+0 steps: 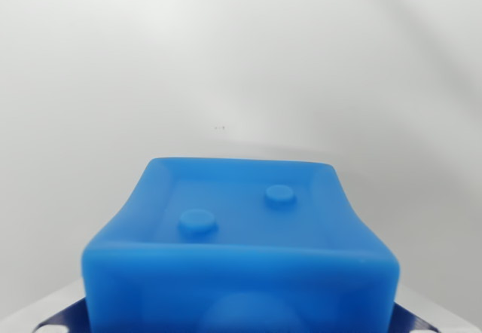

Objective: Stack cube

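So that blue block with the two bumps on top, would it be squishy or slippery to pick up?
The blue block looks soft: its sides flare and its edges are rounded, like moulded rubber or silicone, so it would probably give under a squeeze. The matte, faintly translucent surface suggests grip, not slip. Its broad, flat shape should resist rolling or tipping. The tool itself cannot be made out in this view.

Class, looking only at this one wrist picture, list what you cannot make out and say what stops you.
- Lower part of the blue cube: cut off by the wrist view's bottom edge.
- The jaws: only dark blue corners peek out beside the cube, so open or shut is unclear.
- A second cube to stack on: none in view.
- The white surface: blurred, with tiny unreadable specks.
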You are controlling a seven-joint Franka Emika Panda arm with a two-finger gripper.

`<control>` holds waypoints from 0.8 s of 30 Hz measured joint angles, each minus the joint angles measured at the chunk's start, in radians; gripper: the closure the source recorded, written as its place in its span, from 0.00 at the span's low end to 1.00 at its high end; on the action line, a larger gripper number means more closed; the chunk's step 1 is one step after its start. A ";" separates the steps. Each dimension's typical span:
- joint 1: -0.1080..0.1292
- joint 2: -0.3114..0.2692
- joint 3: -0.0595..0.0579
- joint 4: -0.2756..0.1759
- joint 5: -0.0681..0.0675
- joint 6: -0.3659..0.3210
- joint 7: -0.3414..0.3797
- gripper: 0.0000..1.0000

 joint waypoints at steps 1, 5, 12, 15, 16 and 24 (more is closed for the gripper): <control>0.000 -0.005 0.000 -0.002 0.000 -0.003 0.000 1.00; 0.000 -0.021 0.000 -0.007 0.000 -0.015 0.000 1.00; 0.001 -0.056 -0.001 -0.015 0.000 -0.040 0.000 1.00; 0.001 -0.069 -0.002 -0.018 0.000 -0.050 0.000 1.00; 0.001 -0.074 -0.002 -0.019 0.000 -0.054 0.000 1.00; 0.002 -0.120 -0.003 -0.024 -0.001 -0.094 0.000 1.00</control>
